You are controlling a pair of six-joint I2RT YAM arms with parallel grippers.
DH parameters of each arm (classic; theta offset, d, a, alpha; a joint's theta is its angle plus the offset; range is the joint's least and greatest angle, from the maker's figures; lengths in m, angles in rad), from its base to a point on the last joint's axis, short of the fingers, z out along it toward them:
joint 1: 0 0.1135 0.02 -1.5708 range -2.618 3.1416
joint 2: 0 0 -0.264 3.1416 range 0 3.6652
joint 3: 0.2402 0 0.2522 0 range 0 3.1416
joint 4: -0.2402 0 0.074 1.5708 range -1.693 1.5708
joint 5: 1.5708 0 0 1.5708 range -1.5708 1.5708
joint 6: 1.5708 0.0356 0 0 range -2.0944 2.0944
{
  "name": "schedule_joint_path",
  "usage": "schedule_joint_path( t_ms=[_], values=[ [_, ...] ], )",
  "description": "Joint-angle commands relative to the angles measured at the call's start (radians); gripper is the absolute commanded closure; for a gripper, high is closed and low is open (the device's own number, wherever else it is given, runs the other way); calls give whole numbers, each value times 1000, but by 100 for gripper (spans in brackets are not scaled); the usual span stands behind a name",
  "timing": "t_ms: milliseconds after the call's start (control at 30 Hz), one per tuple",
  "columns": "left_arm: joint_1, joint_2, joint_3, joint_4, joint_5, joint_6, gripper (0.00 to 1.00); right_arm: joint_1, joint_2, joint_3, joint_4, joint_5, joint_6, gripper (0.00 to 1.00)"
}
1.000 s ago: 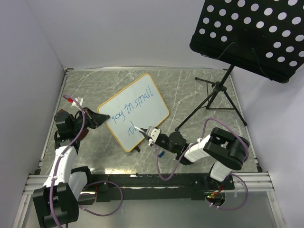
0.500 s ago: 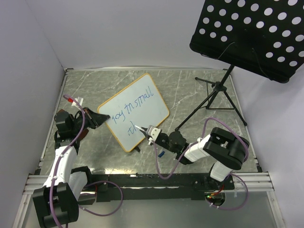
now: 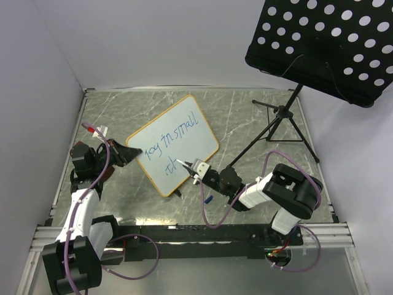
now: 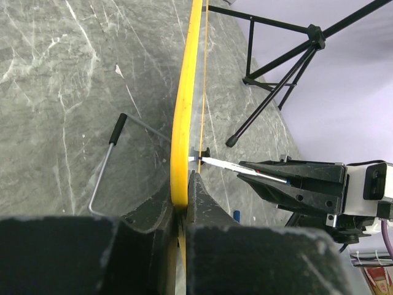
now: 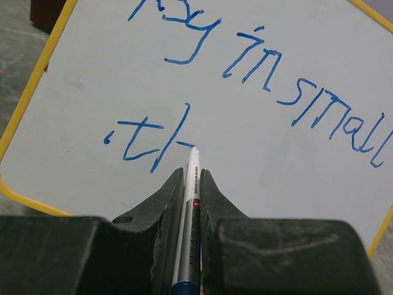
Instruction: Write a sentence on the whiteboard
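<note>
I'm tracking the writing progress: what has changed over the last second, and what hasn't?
The right gripper, shut on the marker, shifted slightly away from the arm bases across the whiteboard. Its tip is working on the second line of the sentence. Nothing was picked up or let go. The left gripper still clamps the whiteboard's edge. The whiteboard and the stand stayed put.

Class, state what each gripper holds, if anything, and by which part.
The left gripper clamps the whiteboard by its frame edge; the right gripper pinches a marker by its barrel, just behind the tip.
</note>
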Motion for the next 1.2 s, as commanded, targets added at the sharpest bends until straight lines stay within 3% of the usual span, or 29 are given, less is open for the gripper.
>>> schedule_joint_path(
  t_ms=[0, 633, 833, 1167],
  values=[
    [-13, -7, 14, -15, 32, 90, 99, -7, -1, 10, 165, -38, 27, 100],
    [-13, -12, 14, -12, 32, 89, 99, -7, -33, -91, 160, -78, 3, 100],
    [-13, -12, 14, -12, 32, 87, 99, -13, -43, -65, 140, 3, -7, 100],
    [-13, -14, 14, -12, 34, 87, 99, -24, -108, -36, 133, -46, 10, 100]
  ],
)
